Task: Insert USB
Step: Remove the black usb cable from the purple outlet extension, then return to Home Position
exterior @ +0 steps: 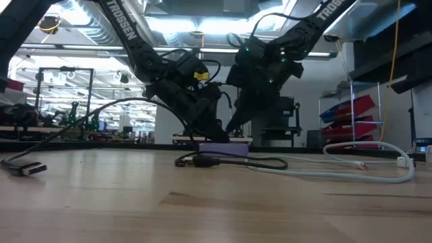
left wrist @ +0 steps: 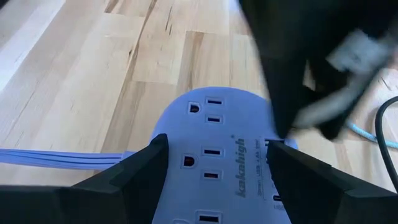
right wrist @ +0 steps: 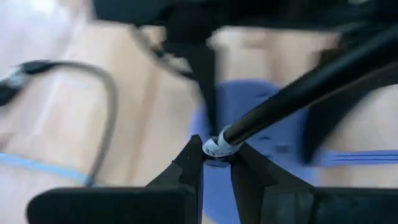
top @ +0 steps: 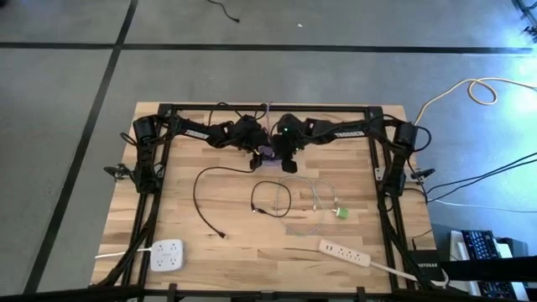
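On the wooden table (top: 252,243), a lilac power strip (left wrist: 214,155) is straddled by the left gripper (left wrist: 214,168), its jaws apart around it. Only the right wrist view shows the right gripper (right wrist: 216,163) clamped on the USB plug (right wrist: 216,148) above the strip, near the table's far edge.

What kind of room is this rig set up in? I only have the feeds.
Probably a robotics lab or workshop. The low view shows metal racks, red bins on shelving and strip lights overhead; the high view shows taped lines on a concrete floor.
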Controlling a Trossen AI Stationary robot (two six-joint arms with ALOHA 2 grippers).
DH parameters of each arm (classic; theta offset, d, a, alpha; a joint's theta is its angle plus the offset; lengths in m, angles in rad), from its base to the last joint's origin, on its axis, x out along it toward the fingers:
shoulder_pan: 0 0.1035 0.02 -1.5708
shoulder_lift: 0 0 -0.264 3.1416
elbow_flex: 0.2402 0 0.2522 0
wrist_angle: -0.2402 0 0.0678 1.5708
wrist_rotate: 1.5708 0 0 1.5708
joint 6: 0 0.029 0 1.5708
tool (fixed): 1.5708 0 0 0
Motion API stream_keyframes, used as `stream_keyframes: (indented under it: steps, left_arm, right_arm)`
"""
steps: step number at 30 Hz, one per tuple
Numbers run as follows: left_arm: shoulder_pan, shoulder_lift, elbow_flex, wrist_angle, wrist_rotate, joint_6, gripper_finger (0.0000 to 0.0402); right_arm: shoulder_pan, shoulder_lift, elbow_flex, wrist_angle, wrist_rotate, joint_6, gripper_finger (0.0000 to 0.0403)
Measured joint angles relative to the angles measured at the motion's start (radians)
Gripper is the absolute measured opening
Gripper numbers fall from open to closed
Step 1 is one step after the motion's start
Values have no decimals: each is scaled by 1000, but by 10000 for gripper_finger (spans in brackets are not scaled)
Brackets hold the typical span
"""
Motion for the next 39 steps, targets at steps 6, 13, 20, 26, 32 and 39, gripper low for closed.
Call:
stream_keyframes:
  steps: [6,13,20,26,32,39]
  left_arm:
    - [0,0,-1,8,3,1,259]
    - [-1,-2,-3,21,5,54,259]
    - [-7,-74,-8,-8,13,30,259]
    - [-46,-150,-8,-19,2,0,259]
    - [-113,-179,-7,99,-40,7,259]
    - [-248,-186,-33,416,-131,-35,259]
  right_arm:
    - [-37,-34,0,15,79,48,51]
    - [-52,-35,0,-69,61,22,156]
    - [-62,-106,-5,-69,103,60,264]
    - [-102,-298,-218,78,40,115,314]
    - [-129,-557,-602,493,50,288,323]
    - [24,-714,-855,795,42,479,324]
